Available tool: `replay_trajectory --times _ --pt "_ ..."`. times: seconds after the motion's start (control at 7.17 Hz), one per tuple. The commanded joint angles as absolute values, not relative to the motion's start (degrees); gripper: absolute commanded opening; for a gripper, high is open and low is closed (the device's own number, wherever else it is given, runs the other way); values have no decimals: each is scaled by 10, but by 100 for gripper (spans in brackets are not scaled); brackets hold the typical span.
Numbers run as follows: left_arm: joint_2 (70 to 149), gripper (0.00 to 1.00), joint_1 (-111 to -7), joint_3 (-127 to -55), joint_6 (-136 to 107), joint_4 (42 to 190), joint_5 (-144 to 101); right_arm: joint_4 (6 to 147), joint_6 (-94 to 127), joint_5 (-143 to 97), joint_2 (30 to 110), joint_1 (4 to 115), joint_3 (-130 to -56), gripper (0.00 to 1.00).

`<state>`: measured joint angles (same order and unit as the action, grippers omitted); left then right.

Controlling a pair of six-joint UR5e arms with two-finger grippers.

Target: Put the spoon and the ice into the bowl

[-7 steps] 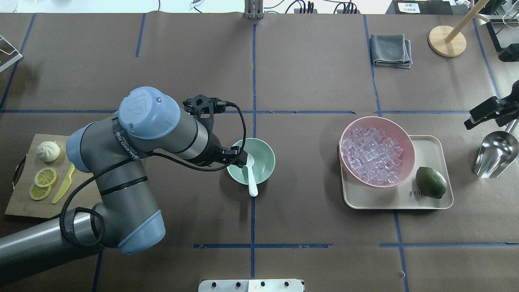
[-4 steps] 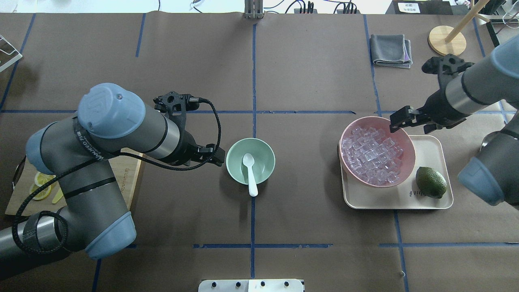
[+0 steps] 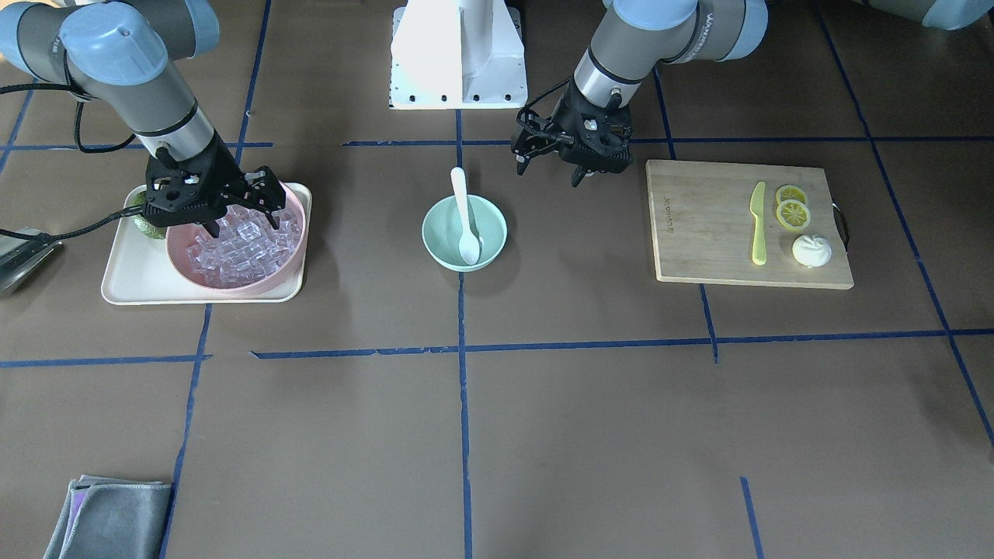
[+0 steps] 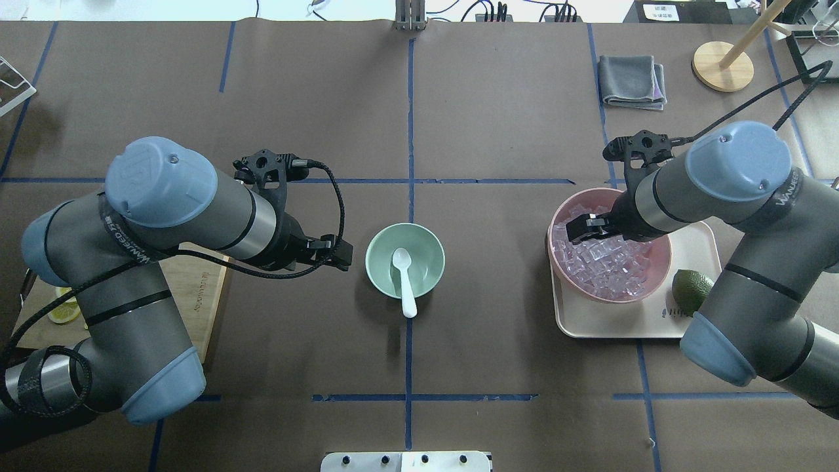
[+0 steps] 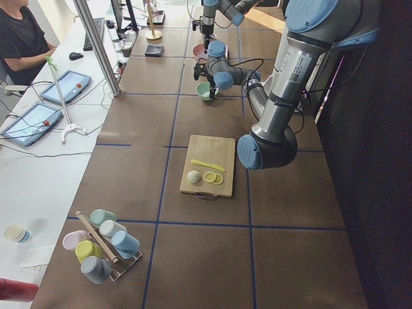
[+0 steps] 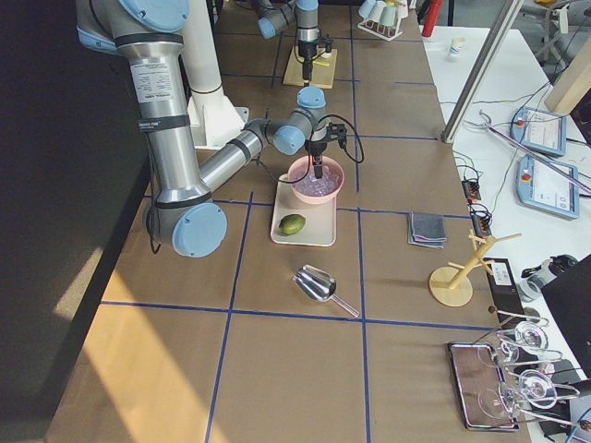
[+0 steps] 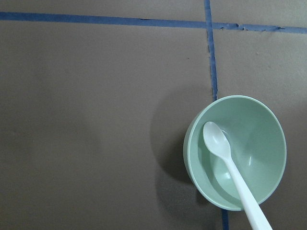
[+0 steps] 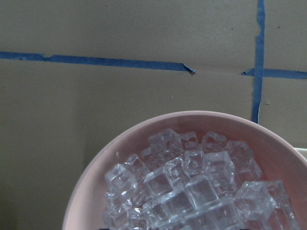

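Observation:
The white spoon [image 4: 405, 278] lies in the mint-green bowl [image 4: 426, 249] at the table's middle, head inside and handle over the near rim. Both also show in the left wrist view, the spoon [image 7: 225, 153] and the bowl [image 7: 264, 143]. My left gripper [image 4: 341, 255] is open and empty, just left of the bowl and apart from it. The ice [image 4: 600, 262] fills the pink bowl [image 4: 609, 299]. My right gripper [image 4: 580, 231] is open and hovers over the ice at the bowl's left part [image 3: 242, 221]. The right wrist view shows the ice cubes [image 8: 192, 187] close below.
The pink bowl stands on a cream tray [image 4: 623, 324] with an avocado [image 4: 688, 285]. A cutting board [image 3: 714, 225] with a yellow-green knife [image 3: 757, 221], lemon slices [image 3: 792, 206] and a bun [image 3: 811, 250] lies on my left. A grey cloth [image 4: 632, 80] and a metal scoop [image 6: 319, 284] lie on the right.
My left gripper has drawn back to the left of the green bowl. My right arm has swung in from the right to over the pink bowl.

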<state>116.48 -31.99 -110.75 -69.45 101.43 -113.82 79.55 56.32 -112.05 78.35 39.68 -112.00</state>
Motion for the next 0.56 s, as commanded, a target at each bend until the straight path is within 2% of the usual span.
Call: replay_trajectory --times 0.0,0.28,0.42 --pt "1164 92 -320 -1108 -695 1014 -1137 795 563 -1116 785 383 -1118 90" --pt "1164 93 -320 -1108 -695 1014 -1137 796 563 -1115 791 376 -1116 87" --pt "1164 93 -320 -1108 -695 1014 -1137 796 563 -1115 792 376 -1115 83"
